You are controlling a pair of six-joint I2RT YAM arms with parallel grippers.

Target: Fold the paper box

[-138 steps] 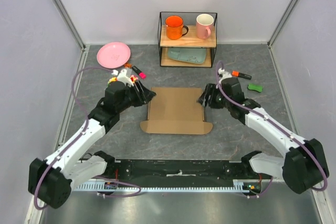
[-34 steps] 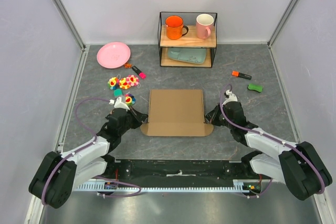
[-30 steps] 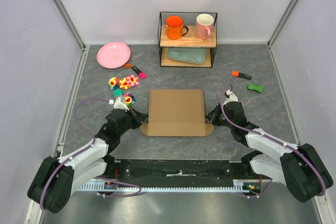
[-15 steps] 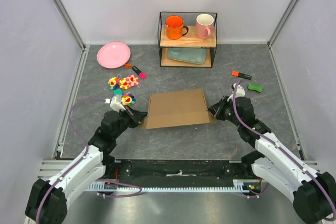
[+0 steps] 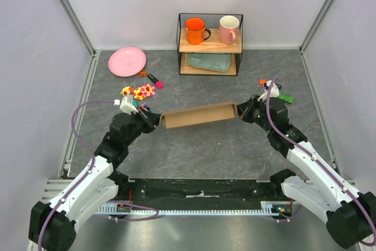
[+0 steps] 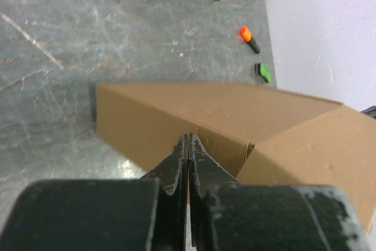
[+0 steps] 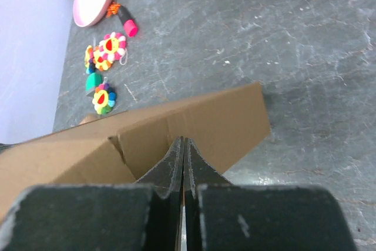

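My left gripper (image 5: 154, 120) is pinched tight on the left end of the paper box (image 5: 197, 116), and my right gripper (image 5: 238, 111) is pinched likewise on the right end. The box spans between them over the middle of the counter (image 5: 200, 163). Its long axis runs from left edge to right edge, and the panel is tipped up steeply, showing the top camera a thin band. Neither arm is nearer, so I judge the next fold must be shared.
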